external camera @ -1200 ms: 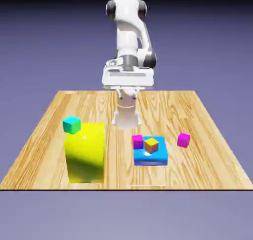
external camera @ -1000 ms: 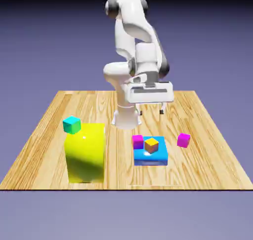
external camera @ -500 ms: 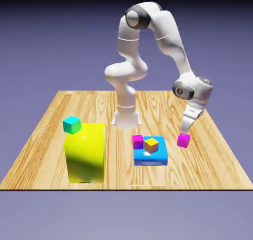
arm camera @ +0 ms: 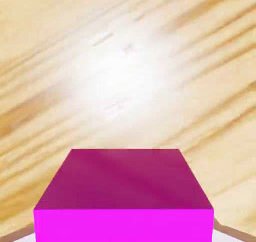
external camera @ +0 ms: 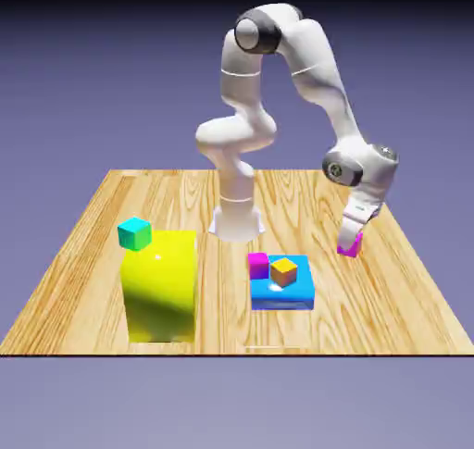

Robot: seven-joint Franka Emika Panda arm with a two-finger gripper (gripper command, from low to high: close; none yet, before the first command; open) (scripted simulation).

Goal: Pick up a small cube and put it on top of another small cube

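Note:
My gripper (external camera: pixel 352 242) is shut on a small magenta cube (external camera: pixel 350 246) and holds it just above the table at the exterior view's right. In the hand view that cube (arm camera: pixel 124 193) fills the lower part of the picture, with blurred wood grain beyond it. A second magenta cube (external camera: pixel 258 265) rests on the blue block (external camera: pixel 282 294), on which an orange cube (external camera: pixel 283 271) lies. On the tall yellow block (external camera: pixel 160 285) at the left stands a teal cube (external camera: pixel 134 233).
The robot's base (external camera: pixel 235 218) stands at the far middle of the wooden table (external camera: pixel 389 294). The yellow and blue blocks take up the near left and middle.
The arm swung from the middle to the exterior view's right and came down on the magenta cube. The cube has since risen slightly off the table in the gripper.

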